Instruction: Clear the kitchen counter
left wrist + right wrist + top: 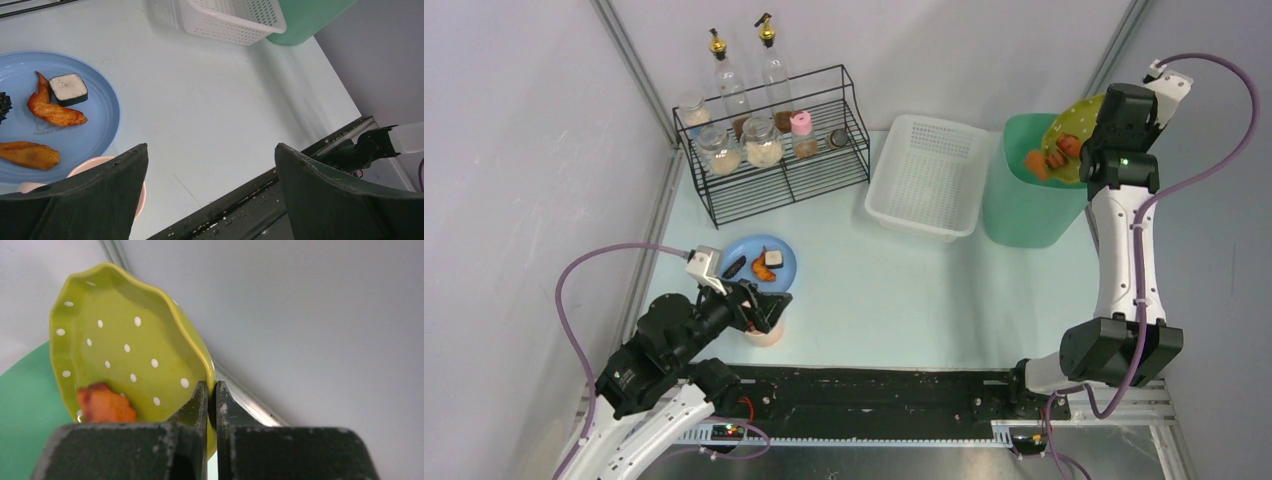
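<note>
A pale mint counter [874, 290] fills the floor of a grey-walled booth, edged at the front by a black rail [874, 390] where the two arms are bolted. At the back left stands a black wire rack [824, 175] with jars [742, 145] and two tall bottles [724, 75]. Just to its right sits a white perforated basket [929, 175], and beside that, at the back right corner, a green bin [1024, 205].

Near the front left, a blue plate [95, 125] lies on the counter. On it are orange fried pieces [50, 107], a small dark-rimmed white piece [68, 88] and a dark scrap at the plate's edge. A pink cup [764, 335] stands just in front of the plate.

The left gripper [210, 150] hangs over the cup with its fingers spread wide. It holds nothing; one finger lies above the cup's rim in the wrist view, and whether it touches cannot be told.

The right gripper [211, 387], raised above the bin, is pressed together on the scalloped rim of a yellow-green dish [130, 350] with white dots. The dish is tilted steeply over the bin's mouth. Orange food [105, 405] sits at the low edge of the dish.
</note>
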`<action>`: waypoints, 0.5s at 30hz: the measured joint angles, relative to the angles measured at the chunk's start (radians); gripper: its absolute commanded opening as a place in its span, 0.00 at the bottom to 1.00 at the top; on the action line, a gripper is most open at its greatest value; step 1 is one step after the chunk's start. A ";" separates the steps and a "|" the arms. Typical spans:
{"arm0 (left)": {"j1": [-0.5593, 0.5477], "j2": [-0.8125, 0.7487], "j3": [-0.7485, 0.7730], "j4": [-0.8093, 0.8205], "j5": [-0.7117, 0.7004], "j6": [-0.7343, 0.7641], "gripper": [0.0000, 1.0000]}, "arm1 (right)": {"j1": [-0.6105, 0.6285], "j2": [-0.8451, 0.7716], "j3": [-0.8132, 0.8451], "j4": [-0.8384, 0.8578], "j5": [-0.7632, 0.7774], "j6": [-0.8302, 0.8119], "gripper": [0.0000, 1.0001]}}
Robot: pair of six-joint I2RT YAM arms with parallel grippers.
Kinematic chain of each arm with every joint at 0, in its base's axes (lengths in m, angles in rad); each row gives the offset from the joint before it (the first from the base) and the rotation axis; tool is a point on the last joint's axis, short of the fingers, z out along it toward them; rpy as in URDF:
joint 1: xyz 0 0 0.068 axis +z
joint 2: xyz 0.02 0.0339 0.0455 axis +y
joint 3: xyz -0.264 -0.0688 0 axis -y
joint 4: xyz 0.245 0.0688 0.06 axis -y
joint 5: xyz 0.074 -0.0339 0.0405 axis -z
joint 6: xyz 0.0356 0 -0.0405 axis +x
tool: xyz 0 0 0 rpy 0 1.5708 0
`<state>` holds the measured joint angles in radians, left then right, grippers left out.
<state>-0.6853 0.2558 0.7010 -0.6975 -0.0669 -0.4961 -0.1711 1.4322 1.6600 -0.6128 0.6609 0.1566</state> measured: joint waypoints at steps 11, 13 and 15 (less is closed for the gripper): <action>0.000 0.000 0.000 0.000 0.000 0.000 1.00 | 0.095 0.000 -0.116 0.286 0.152 -0.305 0.00; 0.000 0.000 0.000 0.000 0.000 0.000 1.00 | 0.124 0.000 -0.142 0.362 0.183 -0.388 0.00; 0.000 0.000 0.000 0.000 0.000 0.000 1.00 | 0.156 0.000 -0.167 0.460 0.214 -0.486 0.00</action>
<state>-0.6853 0.2558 0.7010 -0.6975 -0.0666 -0.4961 -0.0154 1.4326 1.4929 -0.1532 0.8749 -0.3298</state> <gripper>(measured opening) 0.996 0.036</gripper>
